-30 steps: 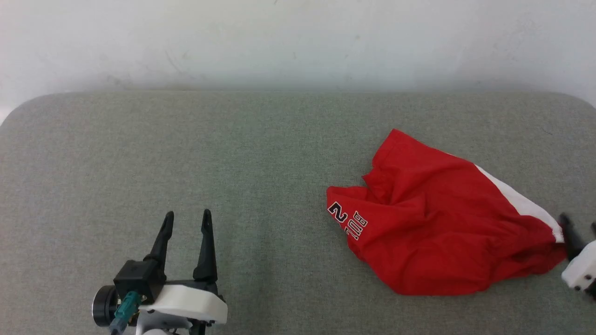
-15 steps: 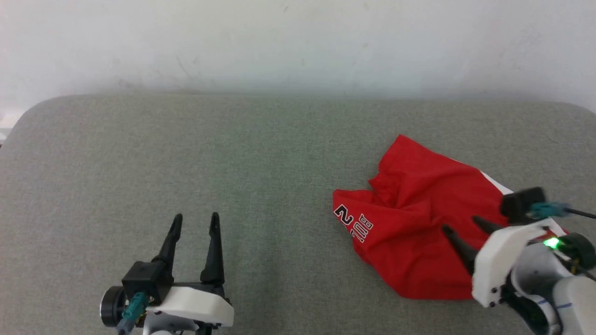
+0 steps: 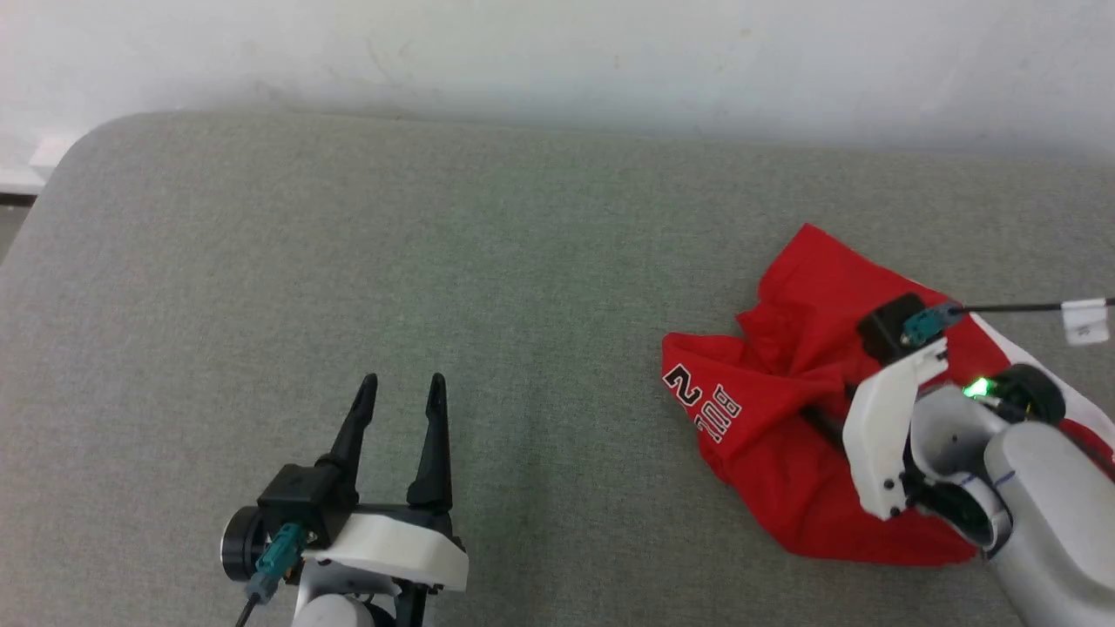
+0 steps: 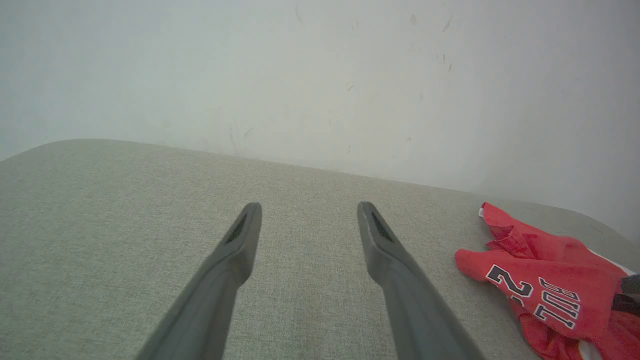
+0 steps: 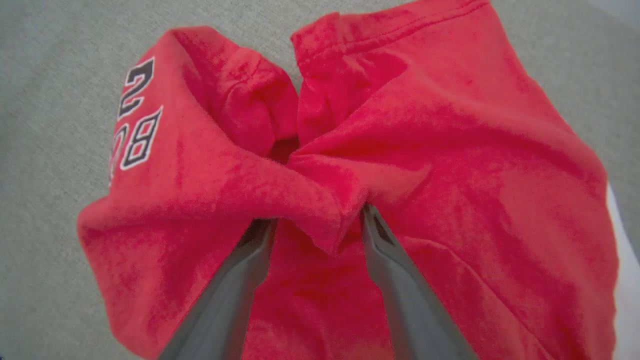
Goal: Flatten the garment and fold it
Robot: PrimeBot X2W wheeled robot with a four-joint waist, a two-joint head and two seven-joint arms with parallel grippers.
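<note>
The left hand (image 4: 308, 207) is hovering over the grey fabric counter (image 4: 100, 210), its two dark fingers (image 4: 225, 270) standing wide apart and pointing toward twelve o'clock, with bare counter showing between them. Out at four o'clock the red garment (image 4: 545, 280) is lying crumpled on the counter, well apart from the fingertips, its black-and-white "2" and lettering facing up. A scuffed pale wall (image 4: 300, 75) is rising behind the counter's far edge at twelve.
</note>
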